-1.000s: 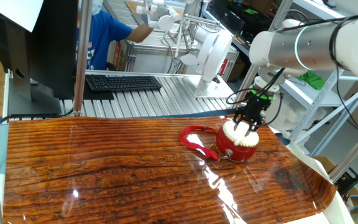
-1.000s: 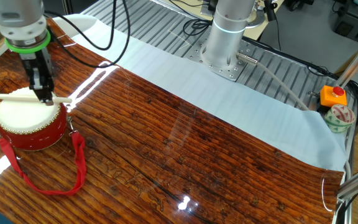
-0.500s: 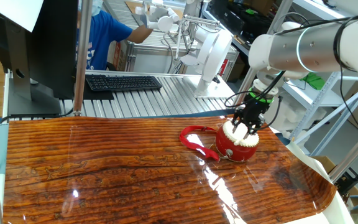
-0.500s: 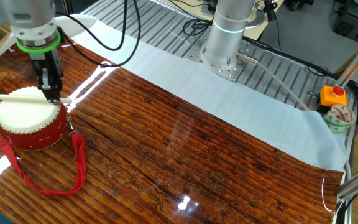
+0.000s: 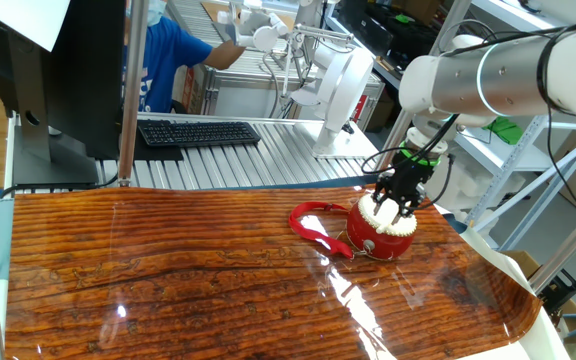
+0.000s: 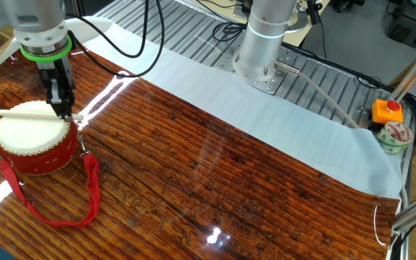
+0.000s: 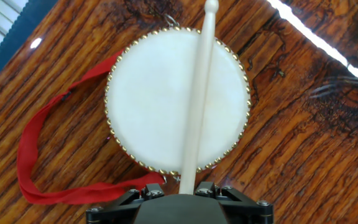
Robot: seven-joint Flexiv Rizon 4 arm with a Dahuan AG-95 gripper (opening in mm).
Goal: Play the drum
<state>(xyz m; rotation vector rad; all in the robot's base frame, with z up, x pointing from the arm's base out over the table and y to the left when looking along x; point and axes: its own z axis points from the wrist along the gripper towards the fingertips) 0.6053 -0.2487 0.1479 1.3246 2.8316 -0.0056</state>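
Observation:
The drum (image 5: 380, 232) is a small red toy with a cream-white head, standing on the wooden table at the right. It also shows in the other fixed view (image 6: 36, 141) and the hand view (image 7: 154, 99). Its red ribbon strap (image 6: 67, 209) trails on the table. My gripper (image 6: 62, 110) is open around a pale wooden drumstick (image 7: 199, 93) at the drum's rim. The stick lies across the drum head, its tip past the far rim. In the hand view the gripper (image 7: 185, 191) sits at the bottom edge.
A black keyboard (image 5: 198, 132) and a monitor stand behind the table, with a person in blue beyond. The arm's base (image 6: 266, 43) stands on a metal bench. An orange button (image 6: 386, 110) and a small bowl (image 6: 392, 137) sit at the right.
The gripper shifted slightly sideways along the drum rim between one second and half a second ago. Since then nothing has visibly moved.

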